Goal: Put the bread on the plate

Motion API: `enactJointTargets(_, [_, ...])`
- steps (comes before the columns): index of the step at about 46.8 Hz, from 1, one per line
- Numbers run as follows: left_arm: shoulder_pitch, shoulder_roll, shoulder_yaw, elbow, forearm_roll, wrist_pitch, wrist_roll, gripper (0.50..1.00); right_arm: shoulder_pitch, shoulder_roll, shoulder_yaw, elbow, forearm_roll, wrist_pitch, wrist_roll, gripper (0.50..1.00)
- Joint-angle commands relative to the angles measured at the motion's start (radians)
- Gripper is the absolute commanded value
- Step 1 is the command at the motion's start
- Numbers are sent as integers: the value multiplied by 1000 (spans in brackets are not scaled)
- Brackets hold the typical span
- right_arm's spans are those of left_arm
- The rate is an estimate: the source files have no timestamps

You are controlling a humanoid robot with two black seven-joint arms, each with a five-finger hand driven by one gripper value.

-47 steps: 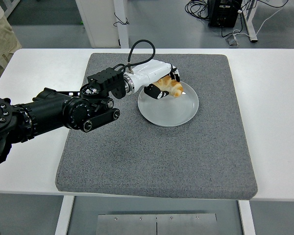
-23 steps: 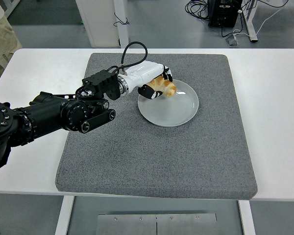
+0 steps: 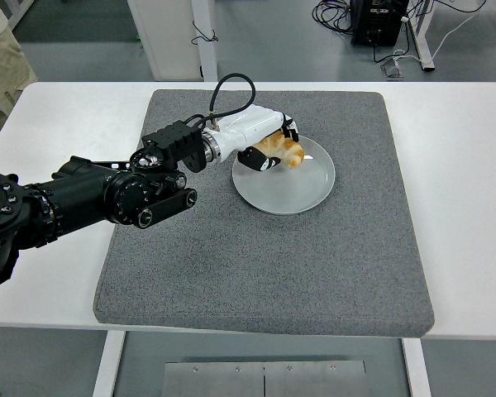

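Over the plate (image 3: 293, 188), at its far left rim, my left hand (image 3: 260, 136) clasps the bread (image 3: 283, 150), seemingly not yet resting. Next I lower it and release.

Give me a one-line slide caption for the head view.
Left hand holds the bread over the back-left part of the grey plate on a grey mat.

One high head view looks forward-down over the table (image 3: 471, 207).
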State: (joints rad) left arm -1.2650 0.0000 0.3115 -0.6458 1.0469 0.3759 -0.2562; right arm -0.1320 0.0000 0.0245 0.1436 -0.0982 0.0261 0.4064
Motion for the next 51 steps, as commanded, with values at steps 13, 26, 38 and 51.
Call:
enactJointTargets(13, [32,0,11,0,13,2,0,500,0,0,0,1,0,0,2,1000])
enactJointTargets(26, [33,0,6,0,-22,-5,15,919,0,0,0,1,0,0,0,1000])
enactJointTargets(38, [10,0,-25,-14,-76,-9,8,971,0,0,0,1,0,0,0,1000])
enactJointTargets(51, [-79,0,-43,-126,-220,-26,0,971,0,0,0,-1,0,0,2,1000])
